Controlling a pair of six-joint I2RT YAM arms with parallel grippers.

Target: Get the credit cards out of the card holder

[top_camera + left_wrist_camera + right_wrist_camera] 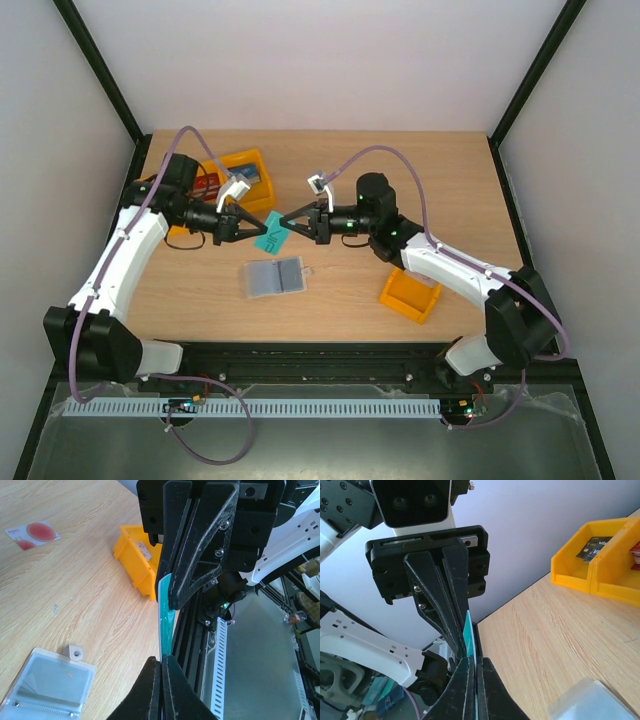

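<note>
Light wood covers the table (460,190), and plain white walls (300,60) stand around it. Up in the air over the middle, the two arms meet nose to nose. The left gripper (257,228) and the right gripper (286,224) both pinch the same green card (268,236), one at each end, with their fingers squeezed tight on it. The card hangs above the wood and touches nothing else.

Just in front of it, nearer the arm bases, the card holder (274,277) lies flat on the table. Its see-through sleeve faces up and its little tab sticks out at the side. The left wrist view shows a white card (32,532) with a red circle lying flat on the wood, well apart from the holder.

Two orange bins sit side by side behind the left arm with some cards inside. A third orange bin (400,300) sits by the right arm.
</note>
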